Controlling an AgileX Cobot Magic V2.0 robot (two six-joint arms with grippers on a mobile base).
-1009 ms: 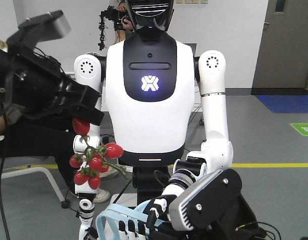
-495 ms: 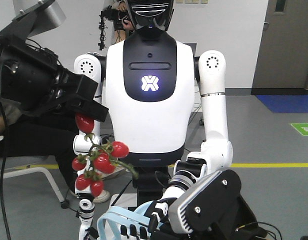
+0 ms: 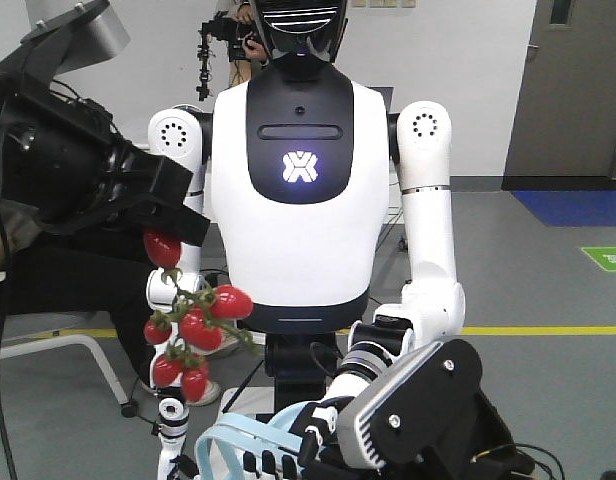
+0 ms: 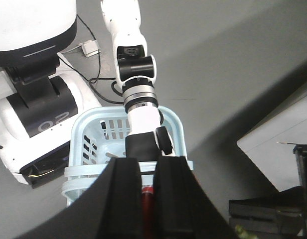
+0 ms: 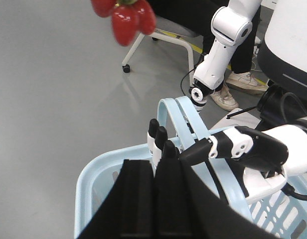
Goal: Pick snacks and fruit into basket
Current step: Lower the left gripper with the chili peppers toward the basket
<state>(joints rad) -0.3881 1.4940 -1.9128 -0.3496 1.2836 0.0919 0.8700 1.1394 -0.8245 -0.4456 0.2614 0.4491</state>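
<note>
Red cherry-tomato bunch dangles above the light blue basket, our left gripper fingers pinching its top fruit; we judge it light, bruisable, best held by stem.

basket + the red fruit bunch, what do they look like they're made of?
Basket: looks like moulded plastic, pale blue, smooth semi-matte; slotted walls and a rounded one-piece rim and handles point to that.
Red fruit bunch: glossy smooth skins with sharp highlights on a green stem. Real tomatoes or plastic replicas, the look can't settle it. It hangs from the left gripper.
</note>
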